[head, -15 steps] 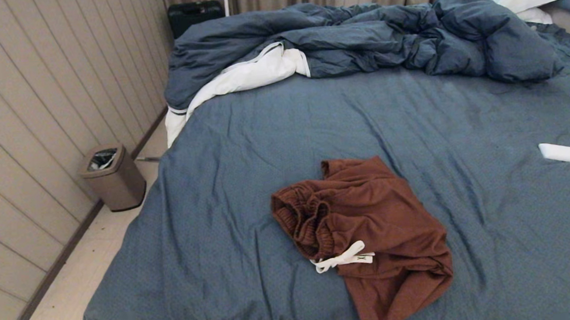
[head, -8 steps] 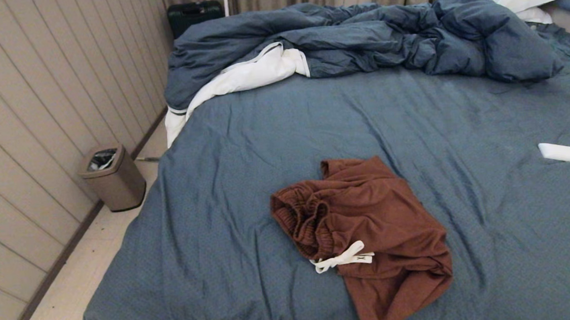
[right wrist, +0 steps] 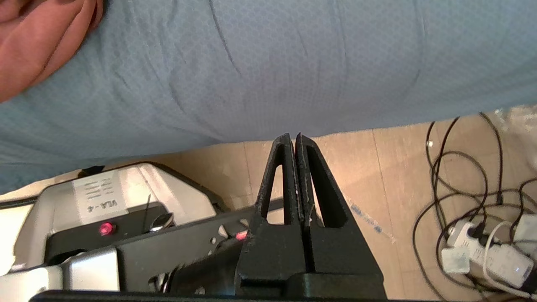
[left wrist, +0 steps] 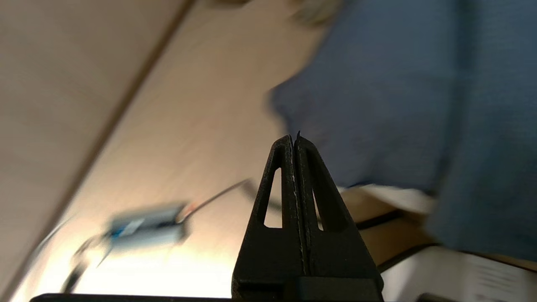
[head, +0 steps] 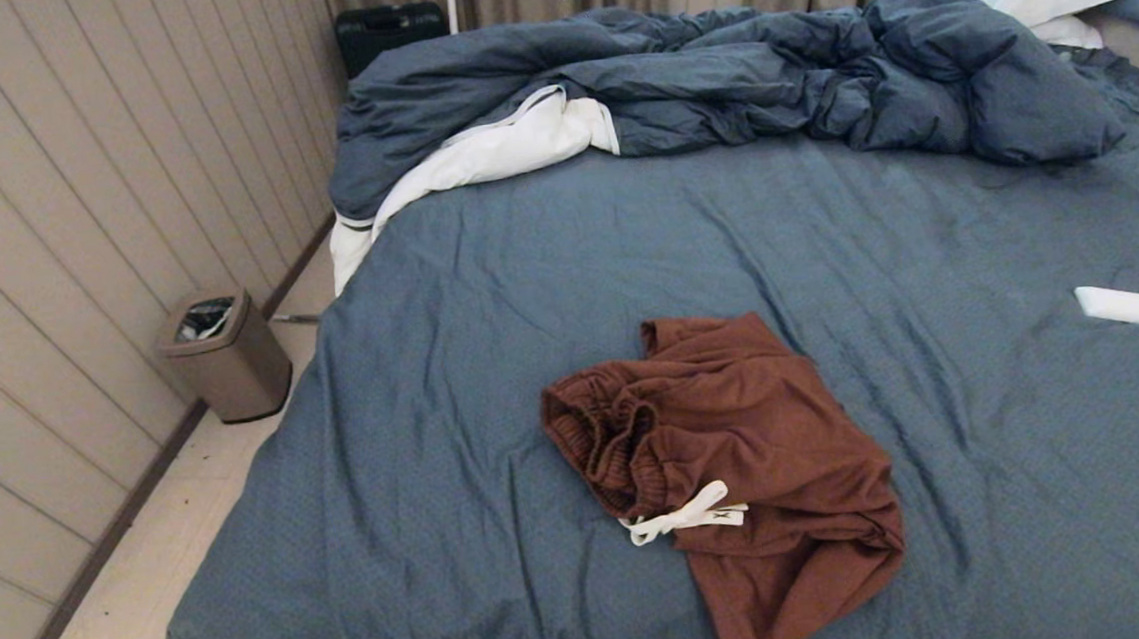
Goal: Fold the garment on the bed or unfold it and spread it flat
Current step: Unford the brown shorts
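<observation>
Lying crumpled on bed (head: pixel 486 265): garment (head: pixel 740 468); left end effector (left wrist: pixel 294 140), right end effector (right wrist: pixel 293 138) clenched, empty, beside bed

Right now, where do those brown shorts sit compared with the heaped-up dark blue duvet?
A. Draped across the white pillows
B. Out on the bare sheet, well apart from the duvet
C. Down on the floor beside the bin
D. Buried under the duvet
B. The head view shows the shorts crumpled on the open sheet toward the near end of the bed, with a wide stretch of bare sheet between them and the duvet bunched at the far end.
</observation>
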`<state>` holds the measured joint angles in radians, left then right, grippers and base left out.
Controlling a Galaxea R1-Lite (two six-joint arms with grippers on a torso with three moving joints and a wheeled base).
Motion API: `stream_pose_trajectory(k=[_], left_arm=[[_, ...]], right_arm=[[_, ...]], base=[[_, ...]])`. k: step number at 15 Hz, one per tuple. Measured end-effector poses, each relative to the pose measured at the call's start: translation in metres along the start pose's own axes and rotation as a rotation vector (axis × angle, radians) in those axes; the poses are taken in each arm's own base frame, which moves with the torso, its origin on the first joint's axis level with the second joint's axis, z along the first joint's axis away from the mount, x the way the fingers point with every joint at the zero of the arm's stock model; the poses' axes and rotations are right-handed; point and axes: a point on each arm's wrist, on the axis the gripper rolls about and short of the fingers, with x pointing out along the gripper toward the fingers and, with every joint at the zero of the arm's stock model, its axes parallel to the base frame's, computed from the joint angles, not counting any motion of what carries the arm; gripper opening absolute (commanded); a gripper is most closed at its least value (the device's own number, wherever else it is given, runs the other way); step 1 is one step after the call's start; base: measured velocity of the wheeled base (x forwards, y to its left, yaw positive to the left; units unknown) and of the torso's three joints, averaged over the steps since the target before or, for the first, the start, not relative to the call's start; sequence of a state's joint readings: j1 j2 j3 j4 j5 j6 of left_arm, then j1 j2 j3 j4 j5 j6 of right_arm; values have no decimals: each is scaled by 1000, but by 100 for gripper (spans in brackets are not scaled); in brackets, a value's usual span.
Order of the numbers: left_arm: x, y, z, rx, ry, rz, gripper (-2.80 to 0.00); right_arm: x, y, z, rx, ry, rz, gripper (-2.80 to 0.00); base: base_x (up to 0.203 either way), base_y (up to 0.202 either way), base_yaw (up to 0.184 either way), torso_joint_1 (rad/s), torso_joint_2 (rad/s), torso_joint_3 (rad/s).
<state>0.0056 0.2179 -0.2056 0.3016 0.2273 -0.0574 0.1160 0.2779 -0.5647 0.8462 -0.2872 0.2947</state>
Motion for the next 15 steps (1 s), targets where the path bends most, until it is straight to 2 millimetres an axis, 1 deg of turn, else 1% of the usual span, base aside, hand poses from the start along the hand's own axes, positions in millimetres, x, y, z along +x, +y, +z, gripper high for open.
stream_pose_trajectory(k=[2,3,5,7,8,9,11,12,14,15], left_arm=[[4,-3,-14,19,-18,-142,-280],[4,-5,-17,36,-21,-202,-280],[5,-5,-19,48,-17,-219,-280],[4,-5,-20,47,-33,-220,-280],[2,-4,-22,44,-59,-220,-280],[0,-3,-24,43,-92,-217,-280],[-1,-3,-28,62,-150,-217,-280],[-1,-3,-29,73,-161,-216,-280],[-1,-3,-30,94,-190,-218,-280],[-1,-3,-30,91,-210,-227,-280]], right_arm=[[-8,-1,1,2,7,-13,-280],[-12,-1,0,0,18,-30,-280],[-23,-1,-7,-25,-1,-30,-280],[-31,-4,-22,-55,-27,-21,-280],[-32,-5,-30,-62,-55,-14,-280],[-29,-6,-35,-65,-95,-5,-280],[-16,-3,-36,-58,-202,15,-280],[-6,-1,-36,-66,-253,22,-280],[27,4,-43,-123,-314,17,-280],[41,6,-45,-150,-376,15,-280]], base=[[0,0,0,0,0,0],[0,0,0,0,0,0],[0,0,0,0,0,0],[0,0,0,0,0,0],[0,0,0,0,0,0],[0,0,0,0,0,0],[0,0,0,0,0,0],[0,0,0,0,0,0],[0,0,0,0,0,0],[0,0,0,0,0,0]])
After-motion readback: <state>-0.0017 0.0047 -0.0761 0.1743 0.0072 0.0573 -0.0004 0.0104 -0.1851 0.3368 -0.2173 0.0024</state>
